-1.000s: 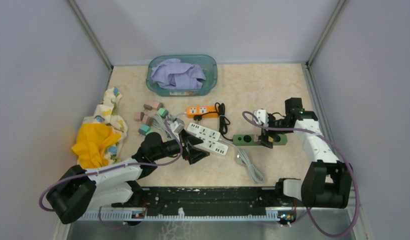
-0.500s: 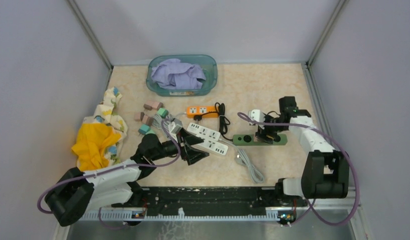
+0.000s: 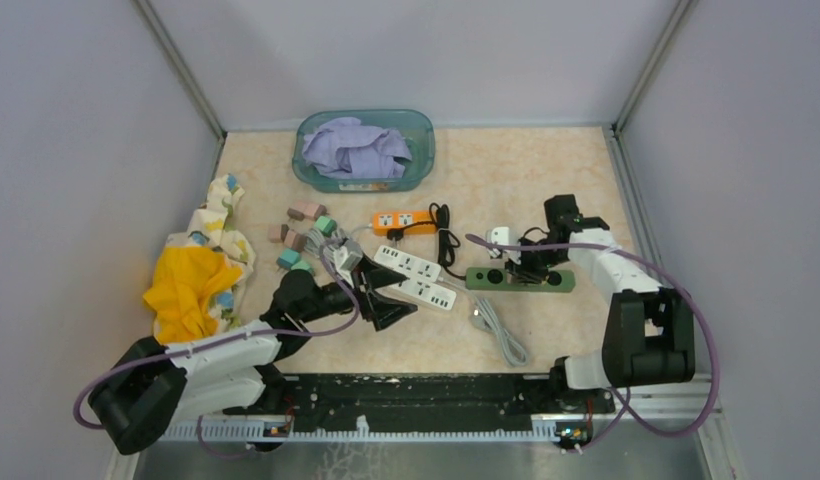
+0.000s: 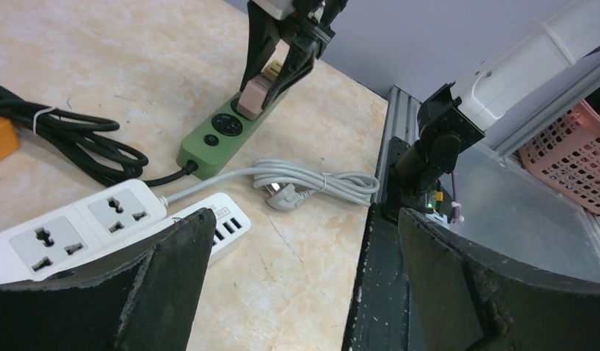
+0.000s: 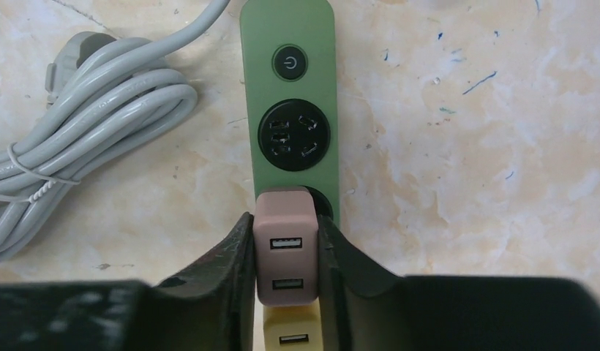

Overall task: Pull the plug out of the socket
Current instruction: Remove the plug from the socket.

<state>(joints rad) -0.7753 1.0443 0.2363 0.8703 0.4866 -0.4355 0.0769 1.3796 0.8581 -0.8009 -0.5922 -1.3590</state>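
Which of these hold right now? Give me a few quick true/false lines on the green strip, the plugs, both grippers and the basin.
1. The right gripper is shut on the brown plug. True.
2. The brown plug is already off the green power strip. False: it sits on the strip, over the second socket.
3. The left gripper is open and holds nothing. True.
4. The teal basin is empty. False: it holds a lilac cloth.
5. A yellow plug sits right next to the brown plug on the strip. True.
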